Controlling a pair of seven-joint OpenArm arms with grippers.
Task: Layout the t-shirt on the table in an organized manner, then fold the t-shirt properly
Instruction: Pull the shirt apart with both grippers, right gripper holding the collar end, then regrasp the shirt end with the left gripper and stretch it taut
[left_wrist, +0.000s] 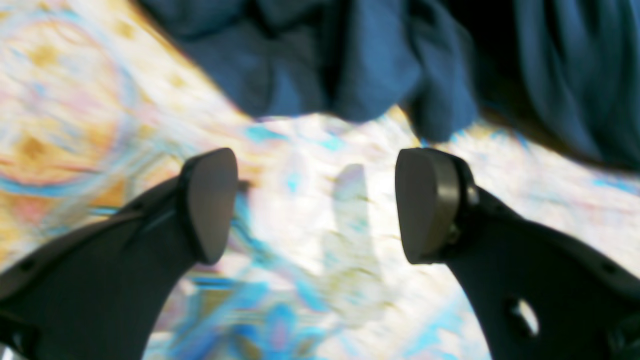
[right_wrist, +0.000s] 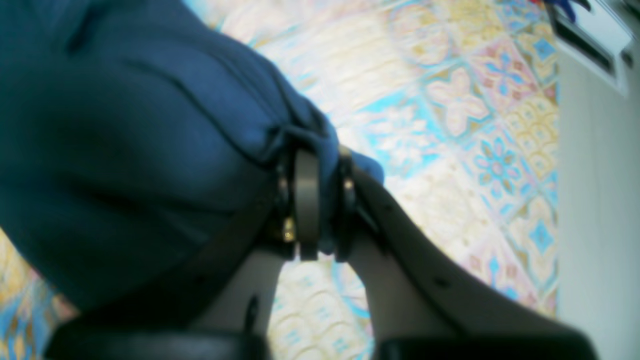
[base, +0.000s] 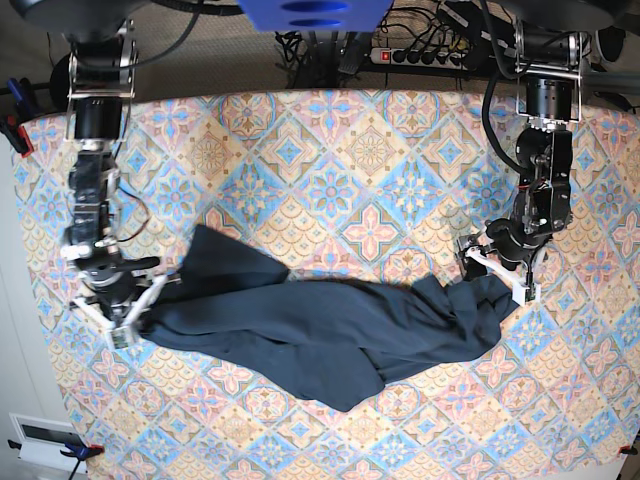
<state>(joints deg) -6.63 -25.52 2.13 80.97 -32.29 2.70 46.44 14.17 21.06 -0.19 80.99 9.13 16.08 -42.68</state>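
The dark navy t-shirt (base: 320, 335) lies crumpled and stretched in a long band across the table (base: 370, 150). At its left end in the base view, my right gripper (base: 140, 310) holds the cloth. The right wrist view shows that gripper (right_wrist: 320, 200) shut on a bunched fold of the t-shirt (right_wrist: 125, 125) above the table (right_wrist: 450, 100). My left gripper (base: 495, 275) sits at the shirt's right end. In the left wrist view it (left_wrist: 315, 200) is open, with bare table (left_wrist: 75, 100) between its fingers. The t-shirt (left_wrist: 350, 60) edge lies just beyond the fingertips.
A power strip (base: 420, 55) with cables lies past the table's far edge. A red clamp (base: 20, 135) grips the table's left edge. A white device (base: 45, 435) sits off the near left corner. A blue part (base: 310, 12) hangs over the far edge.
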